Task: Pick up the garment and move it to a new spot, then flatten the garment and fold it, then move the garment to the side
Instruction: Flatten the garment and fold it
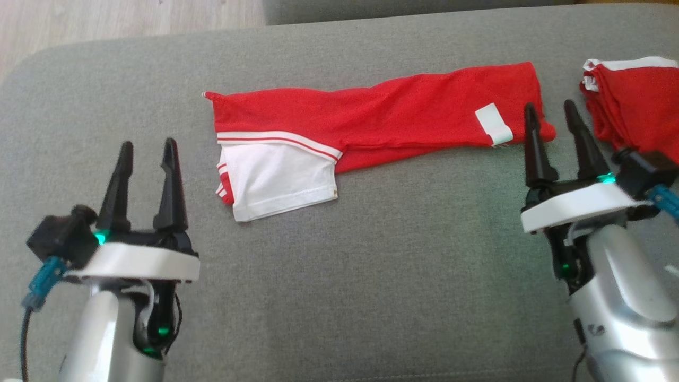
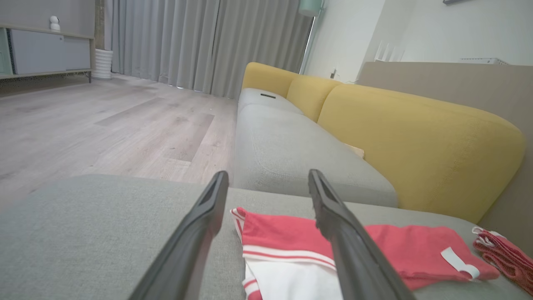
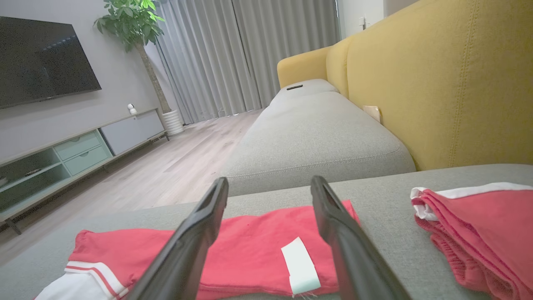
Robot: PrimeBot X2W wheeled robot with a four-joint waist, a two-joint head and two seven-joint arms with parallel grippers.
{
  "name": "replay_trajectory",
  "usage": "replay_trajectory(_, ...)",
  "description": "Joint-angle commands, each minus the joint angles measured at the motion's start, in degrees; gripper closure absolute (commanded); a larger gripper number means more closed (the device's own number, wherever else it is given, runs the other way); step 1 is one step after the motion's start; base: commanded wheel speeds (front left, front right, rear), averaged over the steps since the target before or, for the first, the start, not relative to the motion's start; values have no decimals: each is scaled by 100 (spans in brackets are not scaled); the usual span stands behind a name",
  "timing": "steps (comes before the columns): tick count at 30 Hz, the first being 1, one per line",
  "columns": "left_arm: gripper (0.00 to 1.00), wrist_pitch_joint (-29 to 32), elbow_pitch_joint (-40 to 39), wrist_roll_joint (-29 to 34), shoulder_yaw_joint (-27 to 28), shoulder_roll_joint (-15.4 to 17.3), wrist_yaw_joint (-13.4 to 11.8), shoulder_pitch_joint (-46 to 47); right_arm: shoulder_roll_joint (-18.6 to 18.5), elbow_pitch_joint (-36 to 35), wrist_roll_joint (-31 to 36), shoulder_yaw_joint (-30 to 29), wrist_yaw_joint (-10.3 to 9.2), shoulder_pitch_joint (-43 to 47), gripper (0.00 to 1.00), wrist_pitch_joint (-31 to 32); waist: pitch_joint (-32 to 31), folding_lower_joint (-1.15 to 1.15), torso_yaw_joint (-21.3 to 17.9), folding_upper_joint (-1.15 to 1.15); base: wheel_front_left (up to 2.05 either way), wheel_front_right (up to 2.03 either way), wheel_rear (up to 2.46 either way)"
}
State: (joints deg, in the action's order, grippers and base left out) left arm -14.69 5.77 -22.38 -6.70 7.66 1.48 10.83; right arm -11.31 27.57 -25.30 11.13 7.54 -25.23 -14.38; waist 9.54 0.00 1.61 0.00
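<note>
Left gripper and right gripper spread empty above grey cushion, wood floor beyond.

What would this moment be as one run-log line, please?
garment: long folded strip | left gripper: open, empty | right gripper: open, empty, by garment's end

Two red garments, one grey sofa

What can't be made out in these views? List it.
- Head view: the second red garment is cut off by the right edge.
- Head view: whether the right gripper touches the long red garment is unclear; it overlaps the end.
- Right wrist view: the dark object on the far cushion is too small to identify.
</note>
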Motion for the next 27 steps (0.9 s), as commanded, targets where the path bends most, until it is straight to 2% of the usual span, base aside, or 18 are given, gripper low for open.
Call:
replay_trajectory(1,0,-30,-156,179,347,-39,136,128,164,-294,294,-86,-5,-51,0,-61,41,0,17,0,0,0,0)
replay_trajectory(4,0,-30,-117,364,485,-198,307,186,316,-357,645,-313,-5,-8,0,-62,129,0,81,0,0,0,0)
replay_trajectory(10,0,-30,-15,579,517,-359,503,454,337,-60,1165,-875,-5,-279,0,167,390,0,309,0,0,0,0)
replay_trajectory(17,0,-30,171,601,418,-447,578,581,274,878,1761,-1712,-5,-902,0,626,712,0,607,0,0,0,0)
replay_trajectory(27,0,-30,247,557,293,-474,598,699,150,2094,2529,-2700,-5,-1646,0,906,1028,0,833,0,0,0,0)
